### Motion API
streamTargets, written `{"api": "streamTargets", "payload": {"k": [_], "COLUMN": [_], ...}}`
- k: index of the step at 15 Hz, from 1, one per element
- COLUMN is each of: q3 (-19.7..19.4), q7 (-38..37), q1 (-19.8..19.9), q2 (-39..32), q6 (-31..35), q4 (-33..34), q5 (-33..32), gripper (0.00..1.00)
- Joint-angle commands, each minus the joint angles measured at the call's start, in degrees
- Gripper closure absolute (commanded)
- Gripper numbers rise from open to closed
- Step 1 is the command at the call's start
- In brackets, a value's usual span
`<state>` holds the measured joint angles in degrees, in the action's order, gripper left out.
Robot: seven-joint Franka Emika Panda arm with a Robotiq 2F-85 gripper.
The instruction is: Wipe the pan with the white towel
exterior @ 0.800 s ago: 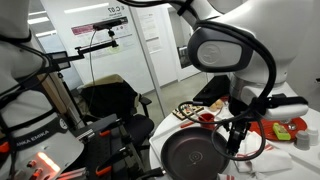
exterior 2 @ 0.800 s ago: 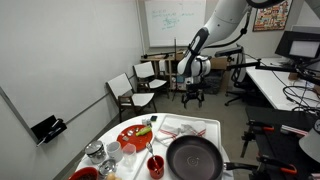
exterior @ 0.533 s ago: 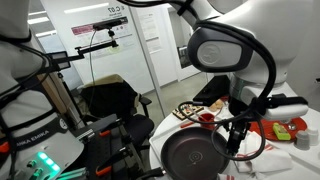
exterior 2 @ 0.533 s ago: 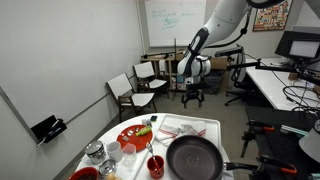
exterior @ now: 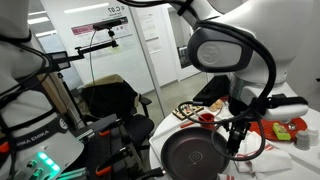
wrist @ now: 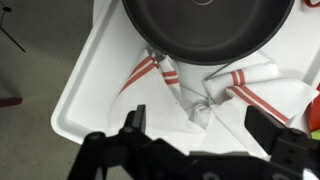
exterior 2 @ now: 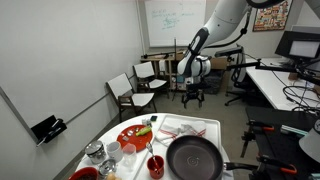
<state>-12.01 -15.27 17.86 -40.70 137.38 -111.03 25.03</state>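
Wrist view: my gripper (wrist: 200, 128), jaws spread wide, at lower frame over the crumpled white red-striped towel (wrist: 190, 88); the round black pan (wrist: 205, 25) at top overlaps it.

Pan (wrist: 210, 25): dark, round, upright, empty inside, edge sitting over the towel (wrist: 200, 85). Towel's white w/ red stripes, crumpled, lying in a white tray (wrist: 85, 95), partly tucked under pan.
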Motion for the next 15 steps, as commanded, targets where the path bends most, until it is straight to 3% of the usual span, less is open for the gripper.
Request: {"api": "streamTargets", "payload": {"k": [1,15], "q3": [0.43,-0.48], "q7": [-0.34,-5.76], "q1": [0.47,-0.68], "q2": [-0.02,-5.35], "q6": [-0.07,-1.55], "q4": [0.18,5.38], "q5": [-0.52,-2.83], "gripper": [0.00,0.00]}}
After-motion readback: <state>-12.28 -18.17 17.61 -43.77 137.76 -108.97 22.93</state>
